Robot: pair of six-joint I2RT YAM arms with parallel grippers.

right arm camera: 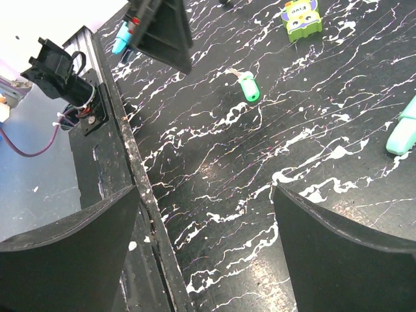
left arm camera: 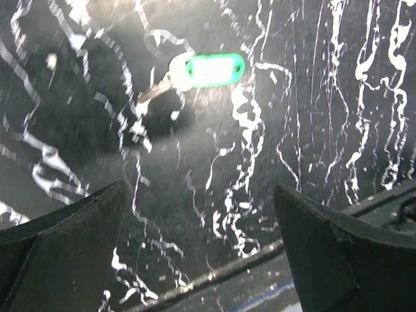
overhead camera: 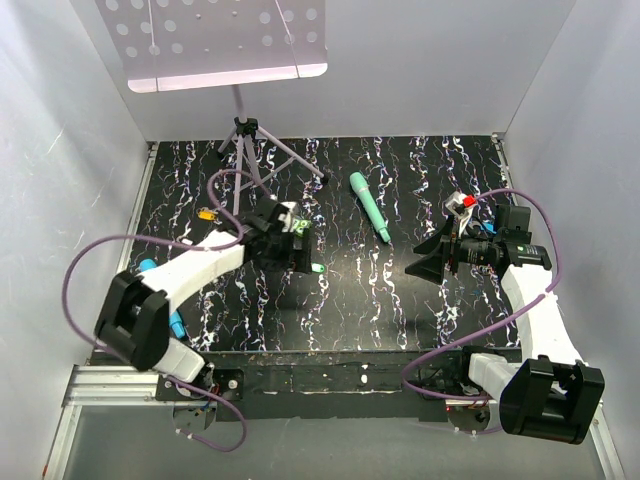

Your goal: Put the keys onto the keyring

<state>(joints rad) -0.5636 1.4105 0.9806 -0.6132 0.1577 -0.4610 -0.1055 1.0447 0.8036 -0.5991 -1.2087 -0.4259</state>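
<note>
green key point(left arm camera: 211, 70): flat on the desk point(overhead camera: 400, 290), left of centre, metal blade pointing away from its plastic head, nothing touching it
yellow-orange key point(overhead camera: 206, 213): tiny speck further back-left, near the purple cable, can't see much detail tbh
left arm: reaches forward over the desk, wrist tipped down above the green key
left end effector point(left arm camera: 200, 188): jaws spread wide, nothing in them, key sits just beyond the fingertips
right arm: elbow bent, over the right side, aimed leftward
right end effector point(right arm camera: 207, 192): wide too, holding nothing, well apart from the green key
other stuff: teal stick point(overhead camera: 370, 206), square green block point(right arm camera: 302, 21)
</note>
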